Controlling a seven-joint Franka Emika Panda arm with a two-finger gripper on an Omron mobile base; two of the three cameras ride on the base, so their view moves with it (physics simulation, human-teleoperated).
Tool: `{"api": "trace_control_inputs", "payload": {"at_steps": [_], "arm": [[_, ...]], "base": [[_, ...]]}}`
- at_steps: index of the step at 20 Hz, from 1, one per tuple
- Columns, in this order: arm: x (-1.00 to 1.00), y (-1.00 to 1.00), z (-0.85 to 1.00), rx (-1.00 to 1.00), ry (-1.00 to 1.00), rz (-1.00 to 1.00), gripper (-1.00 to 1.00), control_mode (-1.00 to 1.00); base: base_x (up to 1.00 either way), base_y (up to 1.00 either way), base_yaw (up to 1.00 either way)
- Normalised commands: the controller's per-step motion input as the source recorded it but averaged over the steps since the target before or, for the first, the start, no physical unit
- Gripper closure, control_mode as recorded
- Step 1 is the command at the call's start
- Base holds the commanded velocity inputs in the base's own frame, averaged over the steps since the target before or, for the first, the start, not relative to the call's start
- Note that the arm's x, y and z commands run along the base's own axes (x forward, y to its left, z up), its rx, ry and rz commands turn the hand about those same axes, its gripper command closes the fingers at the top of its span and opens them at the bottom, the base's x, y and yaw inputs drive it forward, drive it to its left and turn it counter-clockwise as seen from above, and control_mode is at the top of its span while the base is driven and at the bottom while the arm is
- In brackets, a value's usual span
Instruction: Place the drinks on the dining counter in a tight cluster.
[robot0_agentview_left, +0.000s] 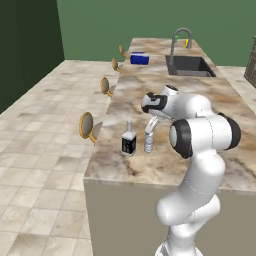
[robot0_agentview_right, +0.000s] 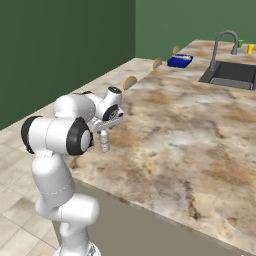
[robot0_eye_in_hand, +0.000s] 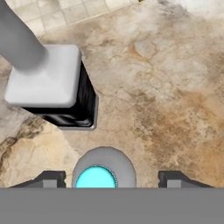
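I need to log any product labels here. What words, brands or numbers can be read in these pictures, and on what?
None can be read.
Dark bottle: its white label shows no legible print, too small and blurred.
Water bottle: no lettering visible.
Blue box far along the counter: no readable marking.

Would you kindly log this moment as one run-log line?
gripper: open, over water bottle | water bottle: upright beside dark bottle | both on dining counter
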Motion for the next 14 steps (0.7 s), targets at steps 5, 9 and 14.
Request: {"api": "trace_control_inputs", "payload": {"at_steps": [5, 9, 14], "arm": [[0.0, 0.0, 0.0, 0.0, 0.04, 0.0, -1.0, -1.0], [-0.03, 0.0, 0.0, 0.0, 0.01, 0.0, -1.0, -1.0], [-0.46, 0.0, 0.23, 0.0, -0.02, 0.0, -1.0, -1.0]], "base": [[0.0, 0.0, 0.0], [0.0, 0.0, 0.0], [0.0, 0.0, 0.0]]}}
